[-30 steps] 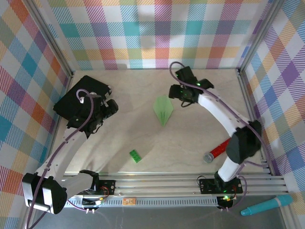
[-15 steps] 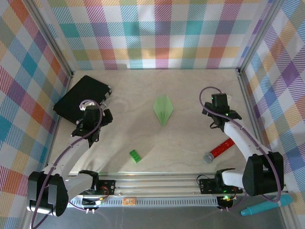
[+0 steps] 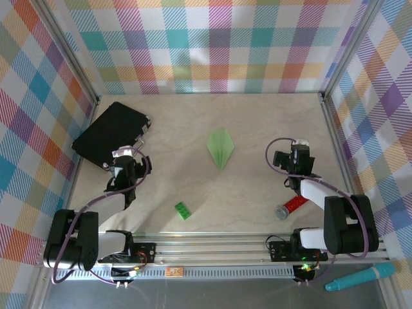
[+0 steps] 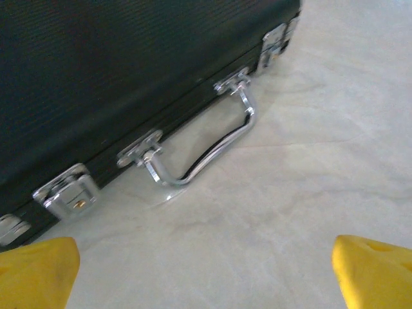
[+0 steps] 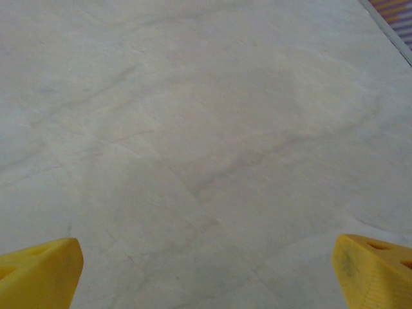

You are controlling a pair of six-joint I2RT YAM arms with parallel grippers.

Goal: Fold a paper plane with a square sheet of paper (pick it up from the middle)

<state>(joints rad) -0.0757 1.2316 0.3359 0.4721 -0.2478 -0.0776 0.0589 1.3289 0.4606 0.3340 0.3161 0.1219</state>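
Note:
The square sheet of paper lies folded into a pale-green paper plane (image 3: 221, 147), a pointed dart with a centre crease, flat on the table's middle with its tip toward the near edge. My left gripper (image 3: 125, 158) is far to its left, open, with bare table between its yellow fingertips (image 4: 38, 270). It faces the black case (image 4: 116, 77). My right gripper (image 3: 294, 154) is well to the right of the plane, open over bare table, with nothing between its yellow fingertips (image 5: 373, 267). Neither gripper touches the plane.
The black case (image 3: 109, 132) with a chrome handle (image 4: 212, 145) lies at the back left. A small bright-green brick (image 3: 183, 210) sits near the front edge. A red and silver cylinder (image 3: 293, 203) lies front right. A teal pen (image 3: 360, 278) rests outside the frame.
Both arms have drawn back toward the near edge. The right gripper left the plane's side, moved right and opened wider. The left gripper came down beside the black case.

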